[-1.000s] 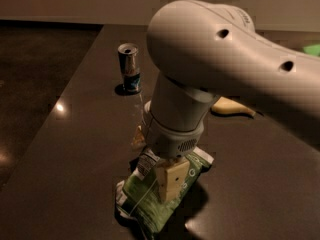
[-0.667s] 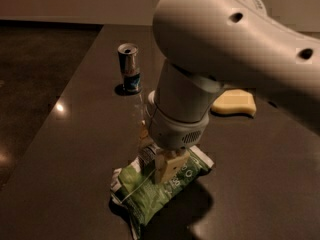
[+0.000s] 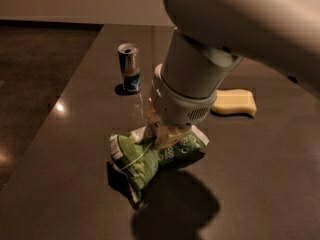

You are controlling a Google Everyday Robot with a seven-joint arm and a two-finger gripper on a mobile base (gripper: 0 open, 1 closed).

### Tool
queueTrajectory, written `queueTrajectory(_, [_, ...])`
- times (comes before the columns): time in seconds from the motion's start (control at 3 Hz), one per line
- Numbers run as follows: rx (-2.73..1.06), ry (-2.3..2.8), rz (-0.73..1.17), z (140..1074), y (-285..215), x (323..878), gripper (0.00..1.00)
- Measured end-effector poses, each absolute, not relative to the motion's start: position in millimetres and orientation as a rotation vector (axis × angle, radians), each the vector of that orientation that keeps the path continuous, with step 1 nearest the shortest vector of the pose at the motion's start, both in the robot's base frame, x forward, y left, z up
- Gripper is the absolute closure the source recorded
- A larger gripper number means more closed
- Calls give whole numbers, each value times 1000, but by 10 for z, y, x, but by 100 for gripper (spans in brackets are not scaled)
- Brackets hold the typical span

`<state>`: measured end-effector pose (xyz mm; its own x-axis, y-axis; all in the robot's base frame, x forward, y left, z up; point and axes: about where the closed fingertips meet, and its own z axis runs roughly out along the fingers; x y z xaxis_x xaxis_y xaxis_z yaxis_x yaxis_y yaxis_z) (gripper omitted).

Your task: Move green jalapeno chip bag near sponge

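The green jalapeno chip bag [image 3: 145, 159] was seen crumpled and tilted, with white writing on it. It was pinched at its middle by the gripper [image 3: 162, 131] from above. The pale yellow sponge [image 3: 235, 103] was laid flat nearby, not touching it.

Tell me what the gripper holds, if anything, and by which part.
The gripper holds the green jalapeno chip bag, its jaws pinched on the bag's crumpled middle, near the upper edge.

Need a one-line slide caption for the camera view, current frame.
Gripper pinches the green jalapeno chip bag mid-body; sponge and drink can sit apart behind it on the dark table.
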<state>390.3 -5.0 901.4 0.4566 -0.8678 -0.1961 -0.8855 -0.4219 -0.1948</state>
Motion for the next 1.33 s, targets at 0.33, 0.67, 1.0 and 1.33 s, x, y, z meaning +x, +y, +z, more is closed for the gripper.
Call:
queueTrajectory(0.33, [-2389, 1557, 31, 9117, -119, 4146, 100])
queueTrajectory(0.67, [-2353, 1604, -2, 9147, -167, 4392, 100])
queueTrajectory(1.0, [-2344, 1639, -25, 9132, -199, 4589, 100])
queueTrajectory(1.33, [-2343, 1685, -57, 9097, -273, 4814, 100])
